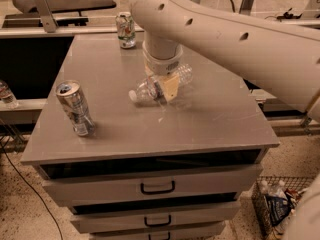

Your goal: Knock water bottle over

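The hand hangs from the pale arm over the middle of the grey surface, set right down on the water bottle; whether it is spread or pinching the bottle I cannot tell, since the wrist covers that part; the bottle is plainly no longer upright: it lies on its side, white cap toward the left and front, ribbed body running back and to the right beneath the hand, its clear base showing just beyond on the far side; whether its whole length rests on the surface or one end is held a little off it cannot be made out (a faint sheen below it is all there is to go by); outward from there, the silver can stands upright near the left front edge, well apart from the bottle, and the green-and-white can stands at the back edge, also untouched; by my reading the tipping itself is as good as done, the bottle being down and both cans left standing; what seems left is for the hand to let go, if it grips at all, and draw clear so that the bottle is seen to lie on its own without rolling toward an edge.
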Robot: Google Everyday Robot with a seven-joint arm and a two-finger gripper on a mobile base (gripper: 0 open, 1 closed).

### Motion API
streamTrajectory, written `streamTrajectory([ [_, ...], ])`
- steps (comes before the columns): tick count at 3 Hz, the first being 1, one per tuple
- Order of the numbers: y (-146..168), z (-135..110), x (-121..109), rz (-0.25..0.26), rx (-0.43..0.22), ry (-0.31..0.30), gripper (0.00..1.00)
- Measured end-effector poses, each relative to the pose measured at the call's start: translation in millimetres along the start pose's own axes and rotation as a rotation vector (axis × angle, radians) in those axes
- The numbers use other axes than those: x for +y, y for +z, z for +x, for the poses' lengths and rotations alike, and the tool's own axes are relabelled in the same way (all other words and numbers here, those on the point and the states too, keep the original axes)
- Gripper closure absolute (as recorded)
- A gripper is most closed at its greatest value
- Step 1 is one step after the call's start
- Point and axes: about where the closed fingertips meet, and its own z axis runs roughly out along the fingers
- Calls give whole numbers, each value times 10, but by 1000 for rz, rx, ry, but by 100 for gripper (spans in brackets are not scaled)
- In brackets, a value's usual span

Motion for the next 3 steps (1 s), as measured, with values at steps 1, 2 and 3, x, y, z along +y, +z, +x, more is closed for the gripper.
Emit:
streamTrajectory([
  [1, 16, 30, 22, -10, 9, -4, 0],
  [2, -12, 86, 35, -11, 14, -2, 0],
  [3, -94, 202, 37, -26, -44, 48, 0],
])
